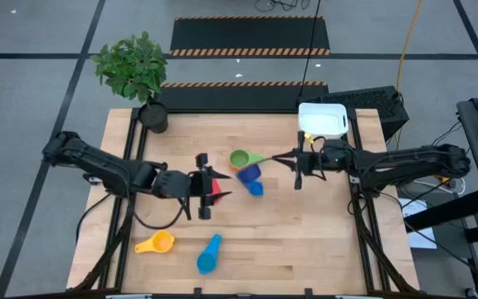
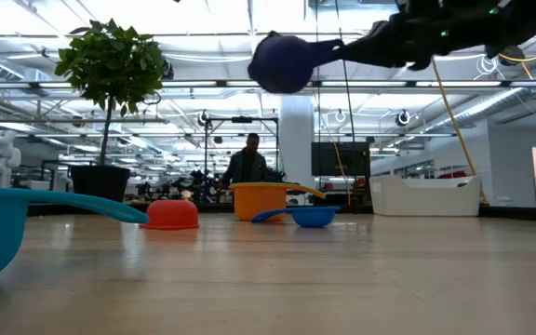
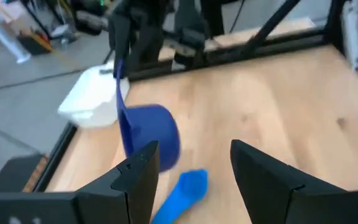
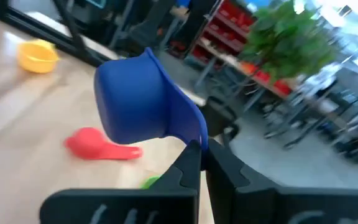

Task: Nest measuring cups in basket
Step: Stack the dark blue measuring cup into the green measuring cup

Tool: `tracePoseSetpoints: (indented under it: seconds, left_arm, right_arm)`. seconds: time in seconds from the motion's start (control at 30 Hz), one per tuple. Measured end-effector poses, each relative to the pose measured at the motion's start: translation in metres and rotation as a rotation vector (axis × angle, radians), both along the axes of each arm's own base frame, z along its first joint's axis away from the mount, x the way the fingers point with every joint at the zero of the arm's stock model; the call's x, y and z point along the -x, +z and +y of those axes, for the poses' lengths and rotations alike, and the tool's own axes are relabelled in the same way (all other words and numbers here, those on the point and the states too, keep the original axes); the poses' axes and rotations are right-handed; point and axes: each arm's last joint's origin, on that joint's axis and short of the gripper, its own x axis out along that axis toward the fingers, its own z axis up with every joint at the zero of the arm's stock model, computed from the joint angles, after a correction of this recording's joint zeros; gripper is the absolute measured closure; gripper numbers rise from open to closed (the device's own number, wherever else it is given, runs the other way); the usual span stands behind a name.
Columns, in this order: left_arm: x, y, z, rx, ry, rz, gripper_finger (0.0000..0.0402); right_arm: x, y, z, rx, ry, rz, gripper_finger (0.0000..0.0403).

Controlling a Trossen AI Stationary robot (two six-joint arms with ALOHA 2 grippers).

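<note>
Item in hand: the dark blue plastic measuring cup (image 4: 143,99), pinched by its handle in your right end effector (image 4: 199,151) and lifted clear of the wooden counter (image 1: 305,241) near its middle. Step, as you can judge it: passing this cup to your left end effector, bound for the white rectangular plastic basket (image 1: 323,120), which sits at the counter's far right corner, apparently without cups.

Next move calls for bringing the cup between the left end effector's fingers and letting them close on it before letting go (mind the thin handle grip).

Your left end effector (image 1: 203,188) waits left of centre, fingers parted, nothing between them.

Also on the counter:
- green cup (image 1: 242,158) and medium blue cup (image 1: 254,188), just beside the lifted cup
- red cup (image 1: 215,188)
- yellow-orange cup (image 1: 156,242)
- light blue cup (image 1: 209,254)
- potted plant (image 1: 136,73), far left corner, well apart from the route
</note>
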Motion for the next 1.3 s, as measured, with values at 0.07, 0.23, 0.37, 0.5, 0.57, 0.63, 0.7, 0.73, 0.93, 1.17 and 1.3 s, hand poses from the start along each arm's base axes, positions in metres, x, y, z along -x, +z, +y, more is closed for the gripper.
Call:
tracePoseSetpoints:
  seconds: [0.07,0.23,0.37,0.5,0.57,0.63,0.7,0.73,0.93,1.17,1.3]
  left_arm:
    - [0.000,-0.001,0.006,-0.003,0.023,0.020,0.0199]
    - [0.003,-0.004,0.018,-0.008,0.070,0.077,0.0199]
    - [0.006,-0.008,0.028,0.014,0.123,0.131,0.0199]
    - [0.011,-0.012,0.047,0.081,0.237,0.179,0.0199]
    - [0.012,-0.012,0.055,0.117,0.289,0.180,0.0199]
    - [0.012,-0.013,0.060,0.134,0.319,0.181,0.0199]
    - [0.012,-0.015,0.063,0.139,0.332,0.185,0.0199]
    - [0.012,-0.016,0.064,0.138,0.336,0.190,0.0199]
    - [0.014,-0.025,0.067,0.142,0.350,0.214,0.0199]
    - [0.013,-0.025,0.072,0.157,0.377,0.207,0.0199]
    - [0.014,-0.025,0.072,0.160,0.381,0.206,0.0199]
  right_arm:
    - [-0.004,-0.002,-0.006,0.044,-0.019,-0.008,0.0403]
    - [-0.019,-0.012,-0.020,0.147,-0.059,-0.020,0.0403]
    - [-0.031,-0.025,-0.026,0.251,-0.067,-0.006,0.0403]
    - [-0.041,-0.041,-0.029,0.399,-0.078,0.064,0.0403]
    - [-0.044,-0.047,-0.031,0.464,-0.093,0.095,0.0403]
    - [-0.046,-0.053,-0.034,0.488,-0.087,0.118,0.0403]
    - [-0.048,-0.057,-0.036,0.489,-0.092,0.118,0.0403]
    - [-0.049,-0.059,-0.038,0.487,-0.096,0.115,0.0403]
    - [-0.051,-0.064,-0.042,0.503,-0.107,0.126,0.0403]
    - [-0.055,-0.068,-0.042,0.558,-0.051,0.079,0.0403]
    - [-0.056,-0.069,-0.041,0.595,-0.003,0.086,0.0403]
